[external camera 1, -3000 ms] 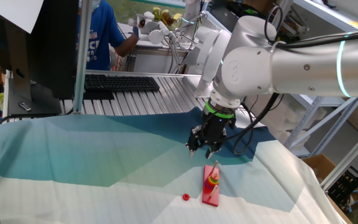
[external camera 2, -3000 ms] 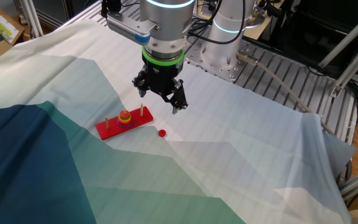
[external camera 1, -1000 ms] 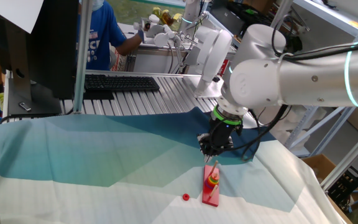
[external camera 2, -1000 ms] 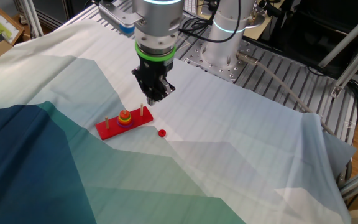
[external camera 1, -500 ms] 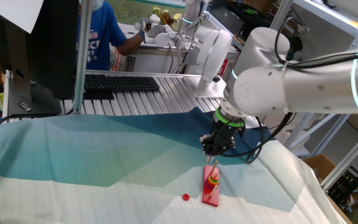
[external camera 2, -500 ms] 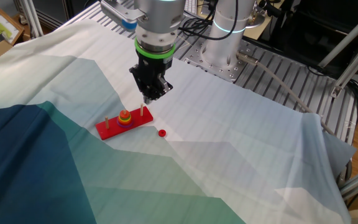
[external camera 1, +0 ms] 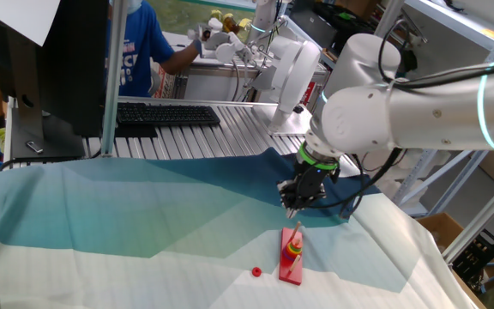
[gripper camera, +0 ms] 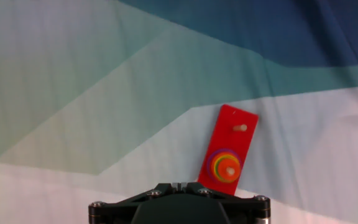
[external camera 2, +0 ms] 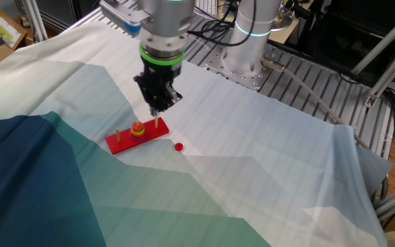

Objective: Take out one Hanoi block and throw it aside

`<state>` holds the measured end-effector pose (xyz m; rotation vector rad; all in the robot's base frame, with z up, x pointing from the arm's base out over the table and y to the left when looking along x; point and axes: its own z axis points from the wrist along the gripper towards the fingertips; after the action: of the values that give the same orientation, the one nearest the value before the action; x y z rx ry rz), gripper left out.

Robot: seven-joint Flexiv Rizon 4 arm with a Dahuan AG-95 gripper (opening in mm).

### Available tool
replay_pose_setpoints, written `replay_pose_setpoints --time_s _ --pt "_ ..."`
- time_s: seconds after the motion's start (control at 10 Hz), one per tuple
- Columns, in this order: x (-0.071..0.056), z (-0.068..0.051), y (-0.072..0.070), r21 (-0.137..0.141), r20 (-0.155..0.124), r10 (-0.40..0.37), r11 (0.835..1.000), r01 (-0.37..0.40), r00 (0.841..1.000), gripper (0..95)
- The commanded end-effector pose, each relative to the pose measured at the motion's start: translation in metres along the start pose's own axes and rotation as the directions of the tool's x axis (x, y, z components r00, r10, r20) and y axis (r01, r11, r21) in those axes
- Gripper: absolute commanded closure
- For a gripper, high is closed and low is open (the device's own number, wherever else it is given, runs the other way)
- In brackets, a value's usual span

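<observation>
The red Hanoi board [external camera 1: 291, 261] lies on the cloth with a small stack of coloured rings [external camera 1: 292, 250] on its middle peg. It also shows in the other fixed view [external camera 2: 123, 142] and in the hand view [gripper camera: 236, 138], with its ring stack [gripper camera: 225, 166] low right. A loose red block [external camera 1: 256, 272] lies on the cloth beside the board, also in the other fixed view [external camera 2: 178, 146]. My gripper [external camera 1: 292, 209] hangs just above the board's far end, fingers together and empty. It also shows in the other fixed view [external camera 2: 155, 110] and the hand view [gripper camera: 179, 185].
A blue, teal and white cloth [external camera 1: 127, 215] covers the table. A keyboard [external camera 1: 165, 113] and a monitor stand sit at the back on a metal surface. A person in blue [external camera 1: 140, 43] stands behind. A second robot base [external camera 2: 249, 41] stands at the table's far side.
The fingers, spread three seconds ago, are now together. The gripper has drifted sideways over the board's end peg. The board and the loose red block have not moved.
</observation>
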<state>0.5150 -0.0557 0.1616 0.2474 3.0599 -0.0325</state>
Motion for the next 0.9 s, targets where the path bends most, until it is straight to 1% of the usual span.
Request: replay_pose_setpoints --time_s 0.1,0.3,0.5,0.6,0.7,0.8,0.9 --pt "-0.0009 -0.0004 0.0008 -0.007 -0.017 0.013 1.000 -0.013 1.000 95.0" --pt "-0.0006 0.0018 0.0013 -0.008 -0.035 0.017 1.000 -0.018 0.999 95.0" --pt "0.0000 0.0042 0.0019 -0.007 -0.036 0.025 1.000 -0.025 0.999 95.0" --pt "0.0007 0.0060 0.0025 -0.010 -0.048 0.023 1.000 -0.024 0.999 95.0" --pt "0.0019 0.0073 0.0032 -0.020 -0.050 0.026 0.999 -0.027 0.998 95.0" --pt "0.0022 0.0084 0.0036 -0.026 -0.044 0.031 0.999 -0.033 0.999 95.0" --pt "0.0022 0.0084 0.0036 -0.026 -0.042 0.034 0.999 -0.035 0.999 95.0"
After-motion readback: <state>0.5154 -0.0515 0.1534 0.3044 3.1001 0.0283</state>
